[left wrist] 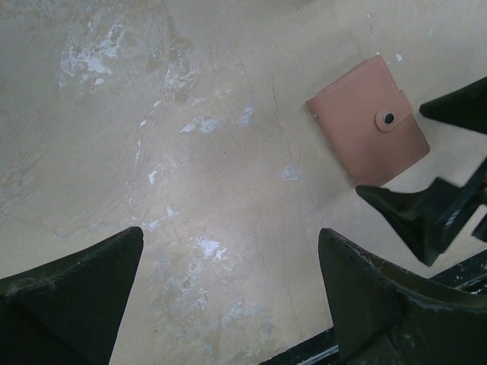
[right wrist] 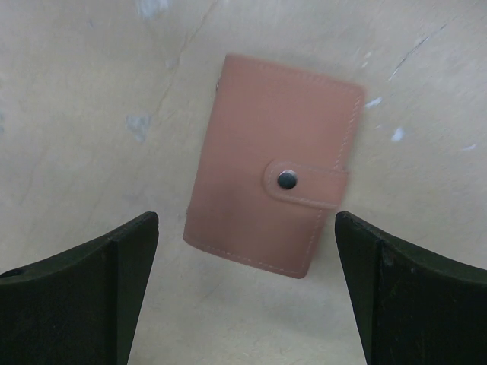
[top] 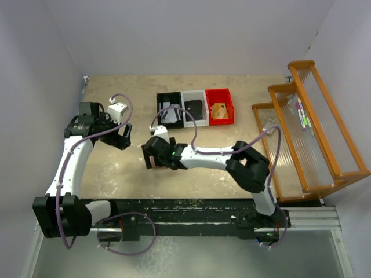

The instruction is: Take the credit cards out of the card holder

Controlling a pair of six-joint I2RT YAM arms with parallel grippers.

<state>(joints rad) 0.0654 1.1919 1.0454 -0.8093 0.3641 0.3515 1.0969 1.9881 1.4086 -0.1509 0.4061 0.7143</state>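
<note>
The salmon-pink card holder (right wrist: 259,152) lies flat on the table, folded shut with its snap tab fastened. It also shows in the left wrist view (left wrist: 367,122) and, partly under the right gripper, in the top view (top: 149,162). My right gripper (right wrist: 245,228) hovers just above it, open and empty, a finger on either side of its near end. My left gripper (left wrist: 232,281) is open and empty over bare table to the left of the holder, and shows in the top view (top: 123,141). No credit card shows at the holder.
Three small bins stand at the back: black (top: 161,99) with grey flat pieces, white (top: 194,94) with a black wallet, red (top: 220,92) with a tan-orange wallet. A wooden stepped rack (top: 313,127) fills the right side. White walls enclose the table.
</note>
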